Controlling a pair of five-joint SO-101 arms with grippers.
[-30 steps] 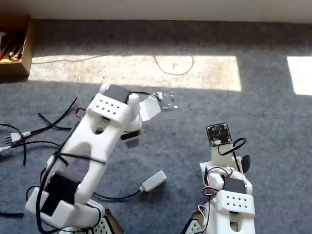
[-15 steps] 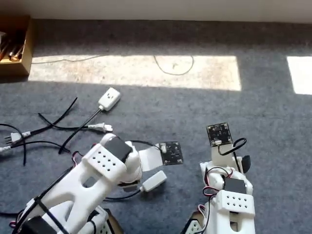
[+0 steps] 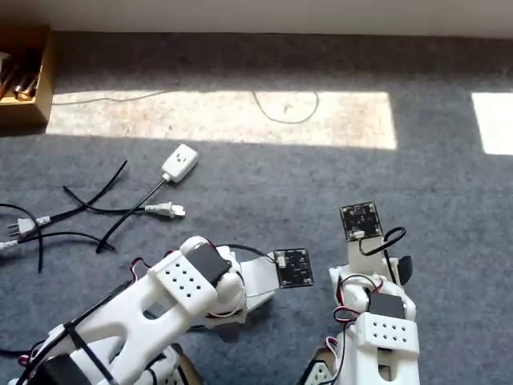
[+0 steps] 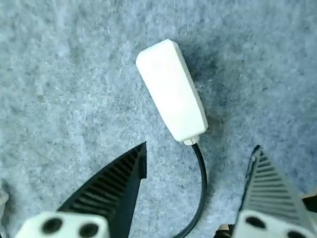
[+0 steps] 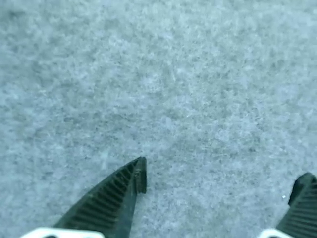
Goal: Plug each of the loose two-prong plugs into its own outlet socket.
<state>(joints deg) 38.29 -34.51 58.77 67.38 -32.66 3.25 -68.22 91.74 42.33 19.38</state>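
The left gripper [image 4: 199, 150] hangs low over the grey carpet [image 4: 64, 74] with its 2 dark ribbed fingers spread wide and gripping nothing. Just ahead of the fingertips lies a white block [image 4: 171, 89], flat on the carpet and turned at a slant. Its black cord [image 4: 200, 173] leaves the nearer end and runs back through the gap between the fingers without touching either one. Whether this block has slots cannot be told, since its upper face looks plain. From above, the left arm [image 3: 184, 293] is bent forward at the near left of the carpet, and its body covers the spot where that block lies. The right arm [image 3: 377, 321] stands folded at the near right. The right gripper [image 5: 223, 171] also has its 2 fingers released and well apart, with bare carpet between them. Farther out on the left, a white socket [image 3: 179, 163] lies face up, its dark lead [image 3: 132, 210] trailing toward the near left. A white plug [image 3: 166, 210] rests near that socket but apart from it, prongs pointing right and not inserted. A second plug [image 3: 18, 229] lies loose at the left edge among black leads. A wooden box [image 3: 28, 80] sits in the far left corner, and a thin wire [image 3: 284, 108] loops across the sunlit strip at the back
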